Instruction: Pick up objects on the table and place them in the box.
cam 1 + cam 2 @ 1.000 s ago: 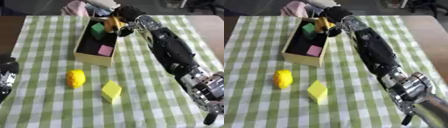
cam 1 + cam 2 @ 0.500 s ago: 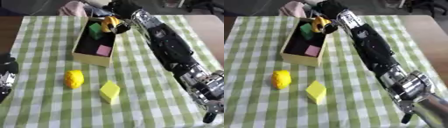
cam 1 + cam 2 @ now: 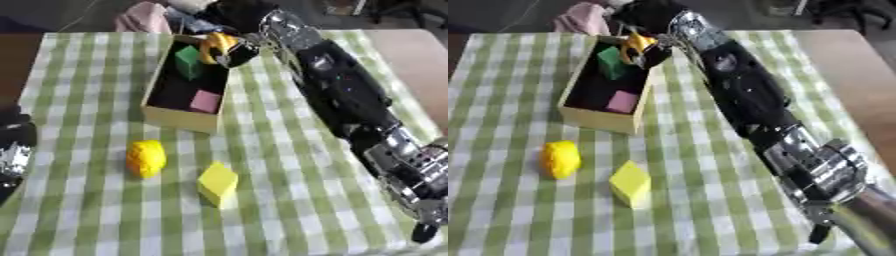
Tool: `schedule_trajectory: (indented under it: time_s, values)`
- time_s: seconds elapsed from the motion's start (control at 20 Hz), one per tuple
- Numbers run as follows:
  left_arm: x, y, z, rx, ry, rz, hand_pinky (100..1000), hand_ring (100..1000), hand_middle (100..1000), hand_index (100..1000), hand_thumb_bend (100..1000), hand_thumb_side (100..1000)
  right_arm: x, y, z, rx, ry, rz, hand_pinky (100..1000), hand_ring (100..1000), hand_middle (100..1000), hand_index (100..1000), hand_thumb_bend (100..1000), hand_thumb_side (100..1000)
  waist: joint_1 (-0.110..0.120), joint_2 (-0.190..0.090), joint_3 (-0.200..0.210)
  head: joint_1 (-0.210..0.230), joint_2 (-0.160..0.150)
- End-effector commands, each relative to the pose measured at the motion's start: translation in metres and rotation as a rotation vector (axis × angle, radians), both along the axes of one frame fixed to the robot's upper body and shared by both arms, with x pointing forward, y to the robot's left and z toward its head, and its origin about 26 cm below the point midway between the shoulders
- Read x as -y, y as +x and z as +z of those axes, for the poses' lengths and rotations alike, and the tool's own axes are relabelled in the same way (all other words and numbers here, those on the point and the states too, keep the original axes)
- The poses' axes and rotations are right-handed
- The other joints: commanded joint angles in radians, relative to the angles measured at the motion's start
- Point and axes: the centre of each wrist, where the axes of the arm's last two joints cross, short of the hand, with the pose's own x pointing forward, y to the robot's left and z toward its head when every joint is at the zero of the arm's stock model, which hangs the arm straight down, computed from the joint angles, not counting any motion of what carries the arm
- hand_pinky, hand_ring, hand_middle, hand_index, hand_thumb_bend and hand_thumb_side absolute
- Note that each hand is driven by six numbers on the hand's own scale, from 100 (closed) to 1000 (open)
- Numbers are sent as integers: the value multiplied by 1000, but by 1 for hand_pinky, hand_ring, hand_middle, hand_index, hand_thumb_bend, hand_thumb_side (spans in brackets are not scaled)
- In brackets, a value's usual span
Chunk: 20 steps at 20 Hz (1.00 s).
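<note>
Above, near the top centre, we see the right hand (image 3: 234, 49) with fingers open, letting go of a yellow-orange object (image 3: 216, 46), which rests in the far right corner of the box (image 3: 179, 120); release sits straight below the fingers.

No legible text, labels or numbers; views perhaps too blurred.

Green-white checked tablecloth (image 3: 289, 165); tan box (image 3: 179, 119), black inside; green block (image 3: 188, 62), pink block (image 3: 206, 101); yellow cube (image 3: 217, 183).
</note>
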Motion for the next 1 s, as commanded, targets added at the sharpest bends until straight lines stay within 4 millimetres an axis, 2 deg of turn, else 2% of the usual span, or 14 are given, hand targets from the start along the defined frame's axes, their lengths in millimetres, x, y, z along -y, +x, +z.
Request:
schedule_trajectory:
  time_s: [0.05,0.3,0.5,0.75,1.0]
  values:
    - [-5,-1,5,19,10,17,794,736,729,848,318,642,8,-18,32,29,-25,69,885,867,843,981,100,503,2,-37,-6,10,-4]
    - [-9,-1,4,20,12,39,794,736,728,847,319,641,17,-54,42,-46,-63,131,888,869,840,968,100,560,0,-39,-26,24,0]
    - [-10,-2,4,21,11,51,794,736,728,847,319,640,21,-88,41,-125,-101,154,886,863,828,945,100,627,2,-40,-42,31,3]
    - [-11,-2,3,17,11,58,794,736,728,847,320,640,19,-120,26,-256,-134,196,879,862,837,973,100,724,3,-41,-52,35,8]
    - [-11,-2,2,13,11,57,794,736,728,847,321,642,15,-129,3,-397,-150,199,881,886,879,1000,100,741,3,-41,-51,35,11]
